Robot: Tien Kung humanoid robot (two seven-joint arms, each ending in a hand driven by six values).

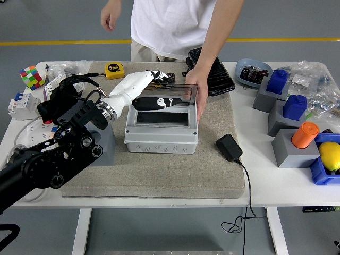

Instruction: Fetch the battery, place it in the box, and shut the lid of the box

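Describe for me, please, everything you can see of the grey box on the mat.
The grey box looks like a moulded plastic enclosure, rectangular, with faint round marks along its front wall. It sits flat on the beige mat, mid-table. Its top has a dark rectangular opening. A clear, smoky lid, hinged at the back, stands partly raised. The left hand reaches over the opening under the lid; a person's hand holds the box's right rear corner.
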